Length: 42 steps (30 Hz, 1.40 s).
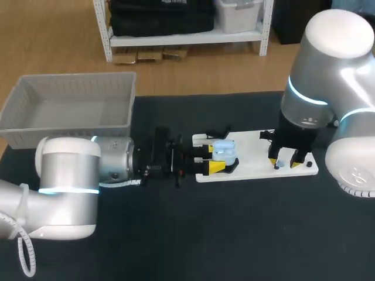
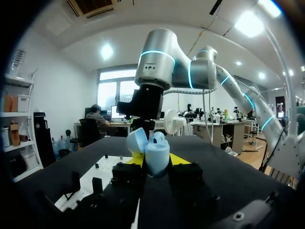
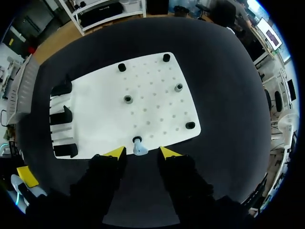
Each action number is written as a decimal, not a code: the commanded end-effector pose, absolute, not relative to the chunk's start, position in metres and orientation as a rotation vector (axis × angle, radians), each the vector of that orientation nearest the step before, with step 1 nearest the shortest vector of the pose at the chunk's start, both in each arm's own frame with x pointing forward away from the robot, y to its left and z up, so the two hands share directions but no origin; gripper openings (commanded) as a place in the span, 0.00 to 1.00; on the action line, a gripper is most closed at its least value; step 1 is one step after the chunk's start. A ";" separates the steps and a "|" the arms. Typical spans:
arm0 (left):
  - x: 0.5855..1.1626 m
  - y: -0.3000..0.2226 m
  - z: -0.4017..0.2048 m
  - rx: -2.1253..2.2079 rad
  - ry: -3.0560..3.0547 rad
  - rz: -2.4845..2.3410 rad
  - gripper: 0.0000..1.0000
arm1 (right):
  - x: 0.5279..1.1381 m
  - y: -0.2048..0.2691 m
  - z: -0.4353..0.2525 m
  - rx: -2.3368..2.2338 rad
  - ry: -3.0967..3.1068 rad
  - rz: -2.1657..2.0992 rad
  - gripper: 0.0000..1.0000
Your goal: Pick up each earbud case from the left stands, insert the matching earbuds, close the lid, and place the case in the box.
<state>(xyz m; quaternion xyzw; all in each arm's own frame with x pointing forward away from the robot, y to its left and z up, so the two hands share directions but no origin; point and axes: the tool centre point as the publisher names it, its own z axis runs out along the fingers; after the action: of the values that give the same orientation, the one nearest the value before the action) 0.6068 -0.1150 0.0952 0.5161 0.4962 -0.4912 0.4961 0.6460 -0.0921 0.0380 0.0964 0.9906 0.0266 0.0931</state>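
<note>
Two arms are over the black table in the head view. We note the left gripper by the white board's left end, its yellow tips pinching a light blue earbud case from two sides, lid raised. The right gripper points down over the board's right end, with a small pale earbud between its fingers. The grey box stands at the table's far left corner, well apart from both grippers.

Left wrist view: we find the earbud case clamped upright between the left gripper's tips, its lid hinged open and something pale seated in the top of its body. The board lies beside the gripper; the right arm rises ahead of it.

Right wrist view: we record the right gripper with fingers spread, a gap showing on either side of the earbud, which stands at the board's nearest edge. Three black stands line the board's far end. The left gripper with the case shows beyond that end.
</note>
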 end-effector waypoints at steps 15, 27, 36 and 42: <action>0.606 -0.115 0.095 1.247 1.201 -1.188 0.00 | 0.660 -0.092 0.031 0.250 2.963 0.044 0.35; 0.606 -0.115 0.095 1.247 1.201 -1.188 0.00 | 0.654 -0.094 0.029 0.187 2.994 0.000 0.36; 0.606 -0.115 0.095 1.247 1.201 -1.188 0.00 | 0.654 -0.088 0.028 0.153 3.000 -0.005 0.33; 0.606 -0.115 0.095 1.247 1.201 -1.188 0.00 | 0.657 -0.090 0.027 0.147 2.998 -0.017 0.33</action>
<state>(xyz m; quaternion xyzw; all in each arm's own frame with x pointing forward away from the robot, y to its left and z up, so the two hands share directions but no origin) 0.6068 -0.1150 0.0952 0.5161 0.4962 -0.4913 0.4961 0.6545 -0.0906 0.0272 0.0493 0.9962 -0.0044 0.0720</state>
